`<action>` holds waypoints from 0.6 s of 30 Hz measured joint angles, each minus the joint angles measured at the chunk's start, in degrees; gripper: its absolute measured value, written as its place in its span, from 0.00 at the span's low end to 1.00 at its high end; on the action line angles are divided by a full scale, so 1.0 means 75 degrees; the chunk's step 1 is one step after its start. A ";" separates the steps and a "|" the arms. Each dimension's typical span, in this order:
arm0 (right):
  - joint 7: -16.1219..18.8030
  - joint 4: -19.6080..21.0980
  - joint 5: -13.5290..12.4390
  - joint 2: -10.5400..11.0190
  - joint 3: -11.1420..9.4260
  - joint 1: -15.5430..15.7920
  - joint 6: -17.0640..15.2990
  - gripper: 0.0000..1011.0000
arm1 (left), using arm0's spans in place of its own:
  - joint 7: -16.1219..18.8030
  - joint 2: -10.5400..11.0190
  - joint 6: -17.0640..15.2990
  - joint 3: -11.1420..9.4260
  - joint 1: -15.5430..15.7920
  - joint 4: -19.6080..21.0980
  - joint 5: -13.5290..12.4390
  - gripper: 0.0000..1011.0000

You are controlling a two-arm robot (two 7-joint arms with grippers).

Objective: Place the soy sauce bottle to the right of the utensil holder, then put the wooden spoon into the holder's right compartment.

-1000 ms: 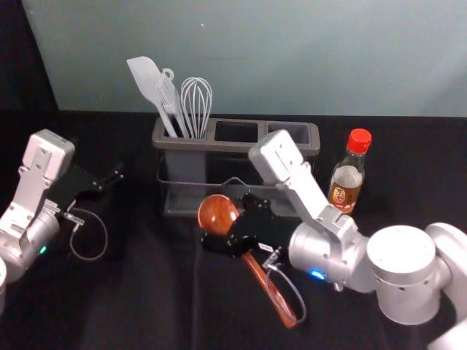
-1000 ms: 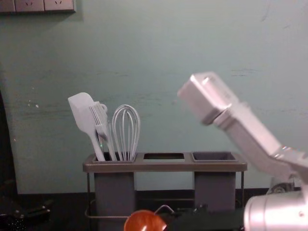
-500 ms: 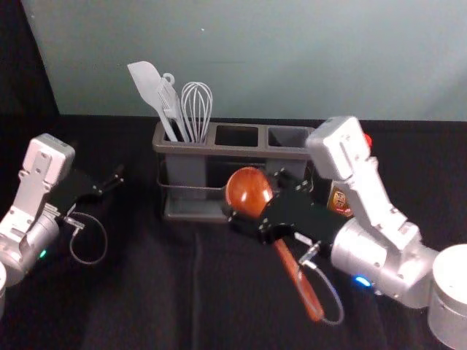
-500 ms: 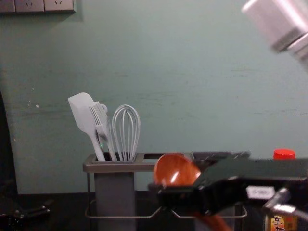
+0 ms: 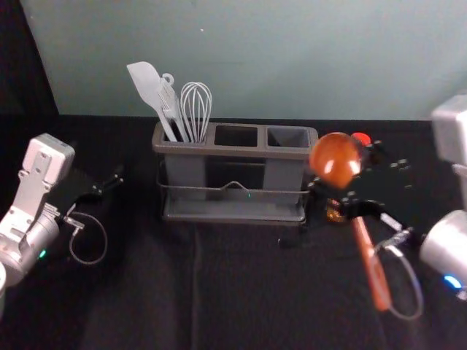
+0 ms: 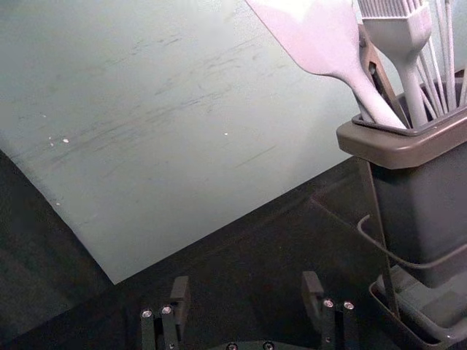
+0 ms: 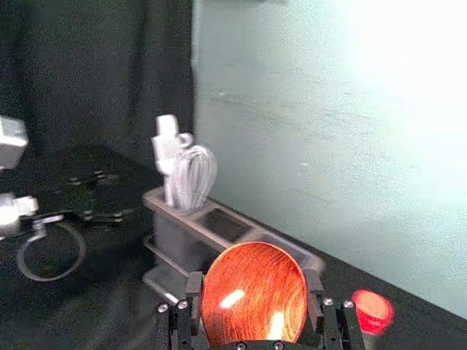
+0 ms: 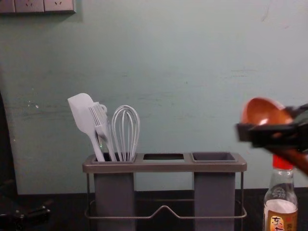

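Observation:
In the head view my right gripper is right of the utensil holder, shut on the wooden spoon just below its bowl, the handle slanting down. The right wrist view has the bowl between the fingertips of my right gripper. In the chest view the spoon hangs above the soy sauce bottle, which stands upright right of the holder. The holder's right compartment is empty. My left gripper is parked at the left; in its wrist view the left gripper stands open.
A white spatula, a brush and a whisk stand in the holder's left compartment. The wall rises behind the table.
My right gripper has carried the spoon to the right and upward, from in front of the holder to beyond its right end. The left arm has stayed still.

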State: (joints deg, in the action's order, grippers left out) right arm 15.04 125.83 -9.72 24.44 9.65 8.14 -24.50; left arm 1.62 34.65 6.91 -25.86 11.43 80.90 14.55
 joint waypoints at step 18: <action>-0.0324 -0.0219 -0.0419 -0.0123 -0.1869 0.0291 -0.0451 0.83 | 0.0000 0.0000 0.0000 0.0000 0.0000 0.0000 -0.0001 0.99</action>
State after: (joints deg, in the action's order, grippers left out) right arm 12.61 124.19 -12.87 23.51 -4.36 10.33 -27.88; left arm 1.62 34.64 6.91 -25.86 11.43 80.90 14.55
